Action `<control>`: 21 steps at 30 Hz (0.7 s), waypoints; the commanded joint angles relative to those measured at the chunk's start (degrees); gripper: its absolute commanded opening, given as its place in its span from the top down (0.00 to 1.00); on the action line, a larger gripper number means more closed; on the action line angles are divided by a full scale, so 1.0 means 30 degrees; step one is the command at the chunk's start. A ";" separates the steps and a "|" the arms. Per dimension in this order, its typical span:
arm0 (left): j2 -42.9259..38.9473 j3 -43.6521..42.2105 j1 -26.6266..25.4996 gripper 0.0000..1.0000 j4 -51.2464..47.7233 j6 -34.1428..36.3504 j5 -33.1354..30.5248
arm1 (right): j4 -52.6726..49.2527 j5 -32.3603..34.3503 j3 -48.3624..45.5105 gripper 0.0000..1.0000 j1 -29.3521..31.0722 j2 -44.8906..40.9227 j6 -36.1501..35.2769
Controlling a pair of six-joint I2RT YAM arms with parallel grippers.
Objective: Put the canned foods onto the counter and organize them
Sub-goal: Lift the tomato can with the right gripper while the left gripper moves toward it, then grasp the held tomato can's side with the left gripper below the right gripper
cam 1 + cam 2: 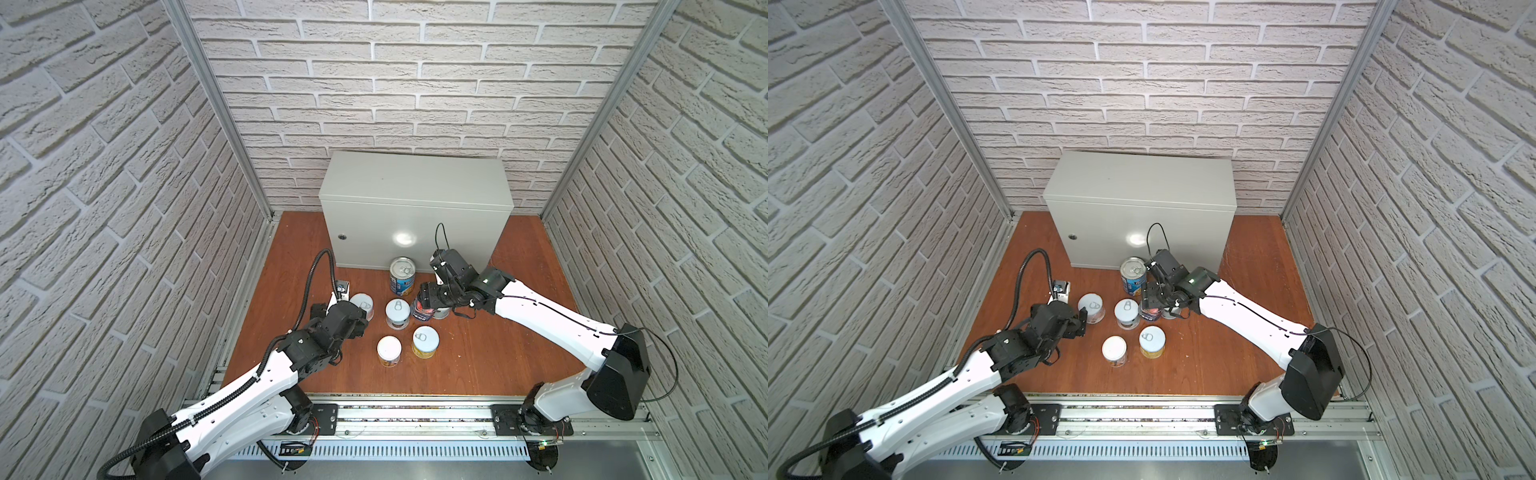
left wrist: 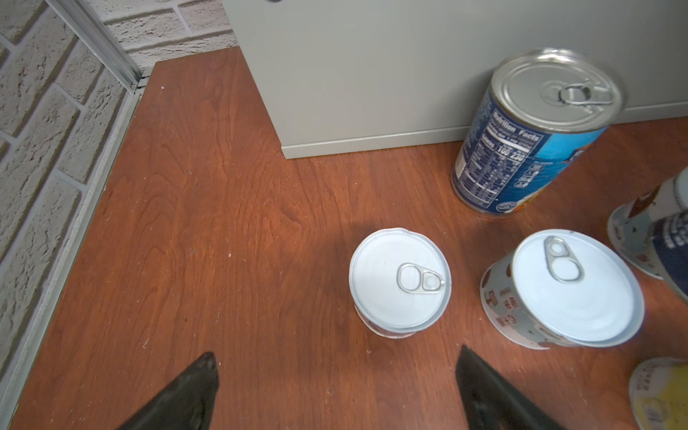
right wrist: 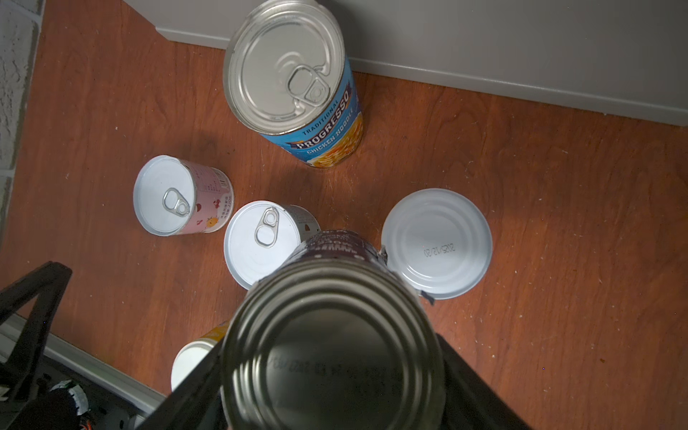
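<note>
- Tins nearest the robot's base: a short white-topped yellow-labelled tin (image 1: 389, 351) and a short ring-pull yellow-labelled tin (image 1: 425, 341) are standing upright, just apart, on the reddish-brown wooden floor (image 1: 478, 361). Squat and rigid, they are probably calling for a hold across the side wall.
- The left gripper (image 2: 337, 353) is hanging empty with its black fingers spread wide, just short of the short white-topped pink-labelled can (image 2: 400, 283), which is sitting upright and untouched.
- Next to that, the short pale can with brown print (image 2: 558, 290) is sitting upright, close to the held tin.
- The right gripper (image 1: 424, 305) is pinching the tall dark-labelled ribbed steel can (image 3: 331, 335) across its body. It is looking full, so likely heavy and stiff, and its glossy label may be slippery, so a grip near mid-height is seeming safest. It is clear of the floor.
- Just beside it, the short white base-up can with a date stamp (image 3: 435, 242) is resting flat.
- Farther off, the tall blue Progresso soup tin (image 3: 290, 74) is standing near the cabinet front. Being tall, it is likely to tip if nudged high.
- Farthest, the large light-grey metal counter (image 1: 415, 178) is carrying no tin on its flat top.
</note>
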 commanded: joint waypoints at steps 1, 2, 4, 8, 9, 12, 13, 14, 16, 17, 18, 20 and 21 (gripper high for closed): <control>-0.0597 -0.0512 0.0063 0.01 0.1457 0.0836 0.1109 | 0.1091 -0.0547 0.0994 0.67 -0.0357 -0.1034 0.0378; -0.0744 -0.0615 0.0035 0.02 0.1725 0.1035 0.1465 | 0.1067 -0.0684 0.1072 0.67 -0.0457 -0.1047 0.0389; -0.0907 -0.0751 0.0005 0.01 0.2059 0.1138 0.1833 | 0.1077 -0.1100 0.1191 0.67 -0.0626 -0.1064 0.0332; -0.0952 -0.0963 -0.0082 0.02 0.2961 0.1558 0.2855 | 0.1130 -0.1581 0.1510 0.67 -0.0804 -0.1093 0.0299; -0.0930 -0.1065 -0.0144 0.02 0.3349 0.1748 0.3262 | 0.1148 -0.1592 0.1565 0.67 -0.0790 -0.1093 0.0303; -0.0872 -0.1368 -0.0281 0.02 0.4645 0.2604 0.4806 | 0.1228 -0.1615 0.1646 0.68 -0.0819 -0.1115 0.0433; -0.0839 -0.1432 -0.0351 0.02 0.5017 0.2830 0.5258 | 0.1224 -0.1588 0.1631 0.68 -0.0845 -0.1122 0.0496; -0.0784 -0.1496 -0.0404 0.02 0.5461 0.3071 0.5691 | 0.1240 -0.1584 0.1618 0.69 -0.0908 -0.1121 0.0581; -0.0638 -0.1655 -0.0521 0.02 0.6367 0.3580 0.6662 | 0.1242 -0.1777 0.1665 0.70 -0.0947 -0.1122 0.0651; -0.0552 -0.1771 -0.0551 0.02 0.6941 0.3910 0.7351 | 0.1262 -0.1871 0.1718 0.70 -0.0965 -0.1115 0.0654; -0.0479 -0.1881 -0.0582 0.02 0.7500 0.4209 0.8013 | 0.1278 -0.2009 0.1761 0.70 -0.0993 -0.1121 0.0679; -0.0161 -0.2096 -0.0611 0.02 0.8390 0.4588 0.8817 | 0.1181 -0.2270 0.1902 0.70 -0.0995 -0.1152 0.0684; 0.0014 -0.2141 -0.0611 0.02 0.8814 0.4721 0.9087 | 0.1102 -0.2438 0.2019 0.70 -0.0995 -0.1152 0.0687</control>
